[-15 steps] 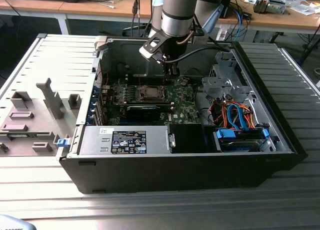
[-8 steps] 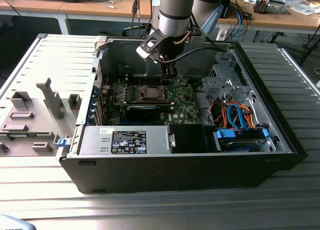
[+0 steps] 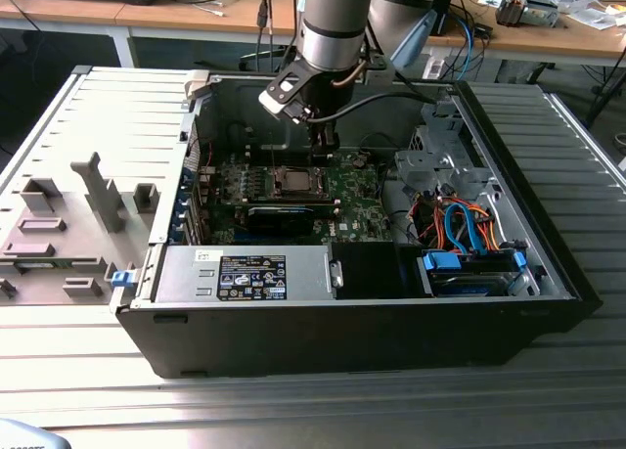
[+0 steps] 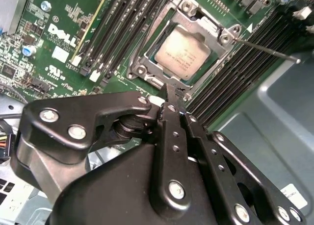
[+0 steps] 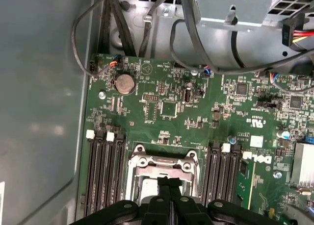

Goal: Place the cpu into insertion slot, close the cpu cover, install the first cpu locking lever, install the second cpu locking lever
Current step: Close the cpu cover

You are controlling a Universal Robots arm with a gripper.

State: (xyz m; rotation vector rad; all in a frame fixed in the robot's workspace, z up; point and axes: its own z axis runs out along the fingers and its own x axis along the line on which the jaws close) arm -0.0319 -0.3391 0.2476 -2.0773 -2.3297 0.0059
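Closest to the lens in both wrist views was the gripper (image 4: 170,95), its jaws clenched together with nothing visible between them and the tips at the near rim of the insertion slot (image 4: 139,70). The cpu (image 4: 184,51) lay seated in that slot, its grey top showing through the window of the cpu cover (image 4: 210,28), which lay flat over it. One thin locking lever (image 4: 267,50) stuck out free across the black memory slots (image 4: 117,24) flanking the socket. In the first wrist view the fingers hid most of the socket. In the exterior view the arm dropped into the upper middle of the open computer case (image 3: 548,273), with walls and cables (image 3: 460,224) close around the motherboard (image 3: 357,190).
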